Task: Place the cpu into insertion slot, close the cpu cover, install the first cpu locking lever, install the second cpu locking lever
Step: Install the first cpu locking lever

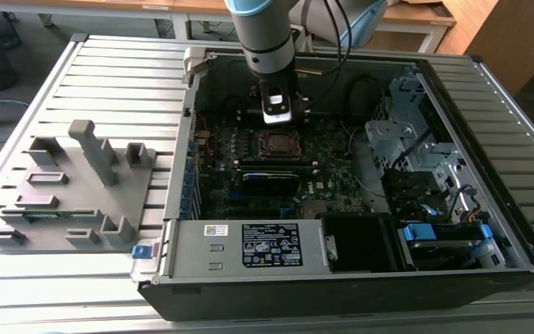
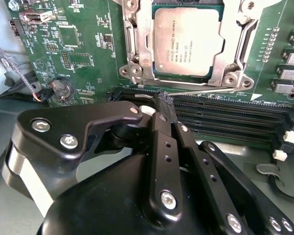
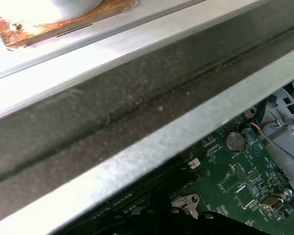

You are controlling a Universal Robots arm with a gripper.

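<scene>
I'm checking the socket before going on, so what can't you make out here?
Second wrist view: the picture's edge cuts off one side of the cpu and cpu cover.
Same view: the thin locking lever ends against the dark gripper; contact unclear.
Exterior view: the insertion slot is too small for detail.
First wrist view: a case wall hides it.

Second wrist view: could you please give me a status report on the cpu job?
Gripper shut, tip at the end of a thin lever. Cpu seated, cover down over it. Nothing seen in the way.
</scene>
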